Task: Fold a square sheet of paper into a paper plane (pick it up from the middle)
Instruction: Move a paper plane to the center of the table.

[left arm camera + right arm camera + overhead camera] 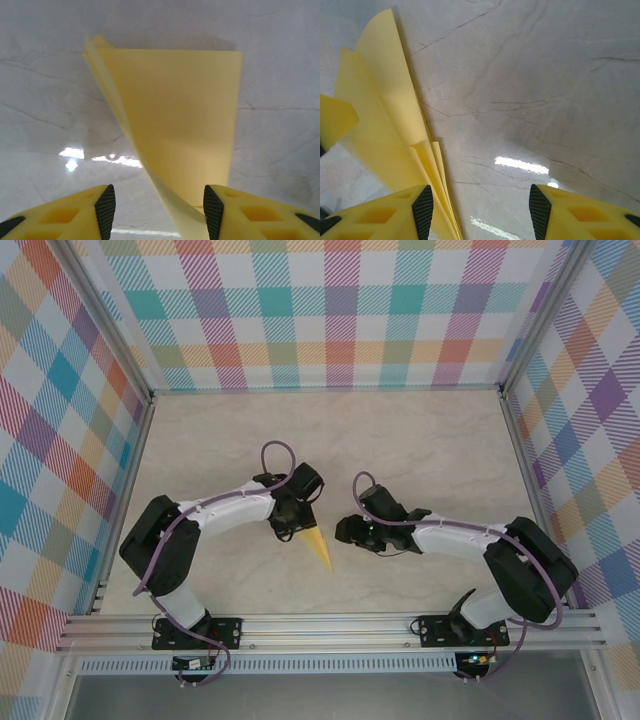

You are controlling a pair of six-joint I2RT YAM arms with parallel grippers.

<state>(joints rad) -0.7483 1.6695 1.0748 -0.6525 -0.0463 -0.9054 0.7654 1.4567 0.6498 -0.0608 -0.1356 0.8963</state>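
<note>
Sheet of paper (319, 546), folded into a narrow yellow wedge, is lying on the table (430, 440) toward 6 o'clock of centre, tip pointing to 5 o'clock. Left gripper (292, 528) is standing over its 11 o'clock end, jaws released, with a raised fold running between them beside the 3 o'clock pad (213, 212). Right gripper (347, 531) is hovering at the wedge's 2 o'clock, jaws parted, grasping nothing.
</note>
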